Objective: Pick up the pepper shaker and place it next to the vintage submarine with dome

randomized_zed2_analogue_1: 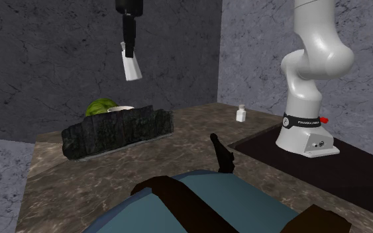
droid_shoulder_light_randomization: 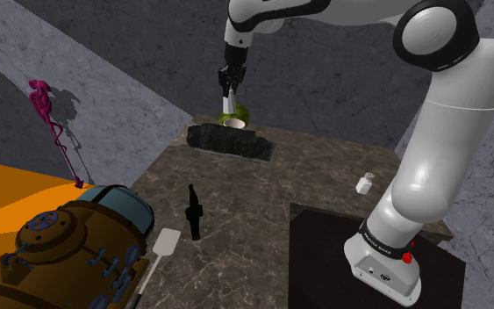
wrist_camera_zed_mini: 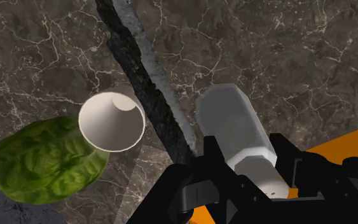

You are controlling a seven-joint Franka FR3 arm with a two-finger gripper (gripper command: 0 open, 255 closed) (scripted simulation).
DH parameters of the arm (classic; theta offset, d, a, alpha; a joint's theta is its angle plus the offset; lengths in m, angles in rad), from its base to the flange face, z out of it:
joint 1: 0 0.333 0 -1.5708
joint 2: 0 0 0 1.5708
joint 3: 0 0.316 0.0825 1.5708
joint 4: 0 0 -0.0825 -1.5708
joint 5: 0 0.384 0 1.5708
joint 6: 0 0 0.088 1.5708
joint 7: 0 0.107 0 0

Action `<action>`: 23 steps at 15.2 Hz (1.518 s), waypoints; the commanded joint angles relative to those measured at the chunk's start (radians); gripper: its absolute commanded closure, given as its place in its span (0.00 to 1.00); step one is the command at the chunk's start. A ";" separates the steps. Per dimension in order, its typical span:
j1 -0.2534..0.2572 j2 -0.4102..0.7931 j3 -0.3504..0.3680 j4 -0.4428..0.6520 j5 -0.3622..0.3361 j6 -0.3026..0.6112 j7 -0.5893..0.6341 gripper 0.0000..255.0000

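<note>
Between the fingers of the gripper [wrist_camera_zed_mini: 247, 181], well above the table, hangs the pepper shaker [wrist_camera_zed_mini: 233, 130], drawn pale grey-white with a faceted body. The fingers are closed to the shaker's width and clasp it near one end. Most of its length projects beyond the fingertips, and in the second exterior view it hangs slightly tilted. Directly beneath the hand lie a dark rough slab [wrist_camera_zed_mini: 149, 89], a white cup [wrist_camera_zed_mini: 110, 121] and a green leafy head [wrist_camera_zed_mini: 44, 159], with the cup and the greens touching each other on one side of the slab. The vintage submarine [droid_shoulder_light_randomization: 69, 250], brown with a blue dome, stands well apart from the hand across the marble table [droid_shoulder_light_randomization: 262, 189]. A black bottle [droid_shoulder_light_randomization: 194, 211] and a white spatula [droid_shoulder_light_randomization: 161, 246] lie between the two. Assessment: the shaker appears light, rigid and smooth-sided, so slip or swing is the chief risk with so short a purchase at one end. A hold nearer mid-body, across two flat facets, would be sounder. The carry needs to clear the bottle, and the shaker should be set upright on bare table just beside the hull, not touching it
</note>
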State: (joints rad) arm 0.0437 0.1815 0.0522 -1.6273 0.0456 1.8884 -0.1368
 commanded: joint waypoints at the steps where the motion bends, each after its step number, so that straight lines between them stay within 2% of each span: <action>1: 0.000 0.002 0.000 0.030 0.000 -0.028 0.001 1.00; 20: 0.001 0.052 0.000 0.354 -0.005 -0.301 0.014 1.00; 23: 0.034 -0.034 0.021 0.235 -0.008 -0.266 0.066 1.00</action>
State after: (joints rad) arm 0.0672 0.1772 0.0664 -1.3517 0.0382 1.6104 -0.0874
